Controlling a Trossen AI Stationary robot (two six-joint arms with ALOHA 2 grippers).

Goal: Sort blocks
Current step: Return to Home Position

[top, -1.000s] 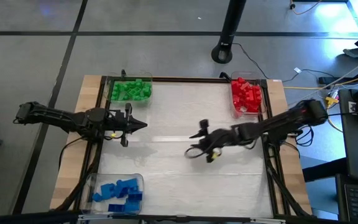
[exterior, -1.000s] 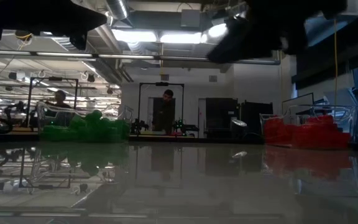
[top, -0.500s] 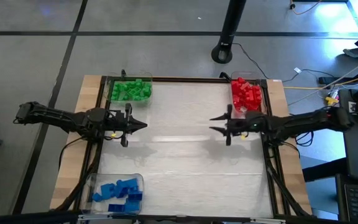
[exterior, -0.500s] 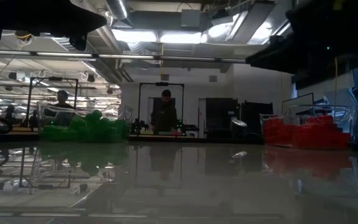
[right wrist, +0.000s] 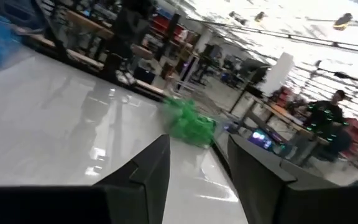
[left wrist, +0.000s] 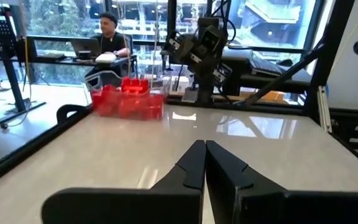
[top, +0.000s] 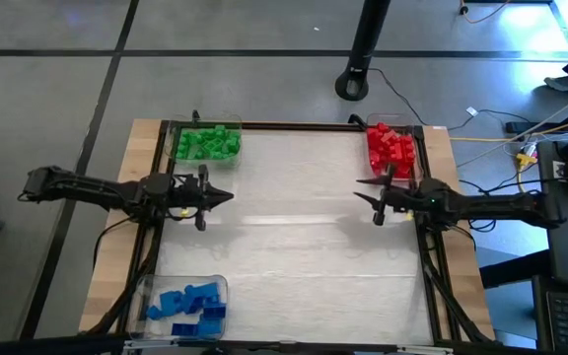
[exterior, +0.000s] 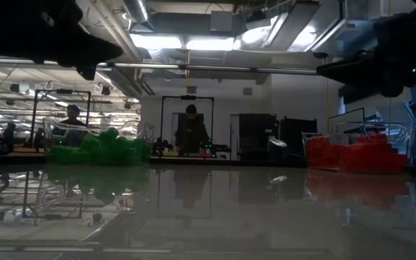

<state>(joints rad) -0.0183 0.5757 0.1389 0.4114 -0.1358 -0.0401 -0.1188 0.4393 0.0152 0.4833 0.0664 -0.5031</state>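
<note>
The blocks lie sorted by colour in clear trays. Green blocks (top: 206,143) are at the far left, red blocks (top: 392,153) at the far right and blue blocks (top: 189,304) at the near left. My left gripper (top: 229,198) hovers level over the table's left side, shut and empty, its fingertips (left wrist: 204,149) pointing at the right edge. My right gripper (top: 359,191) hovers level near the right edge, just in front of the red tray. It is open, with nothing between its fingers (right wrist: 197,146), and points at the left edge.
The white table top (top: 294,247) between the two grippers is bare. A dark frame runs along the table's edges (top: 430,266). Beyond the far edge stand a black stand base (top: 353,84), a person at a desk (left wrist: 107,37) and another person (exterior: 191,130).
My right gripper has drawn back from the table's middle toward the right edge, rising a little and tipping up to level, still open and empty. My left gripper has sunk slightly and stays shut.
</note>
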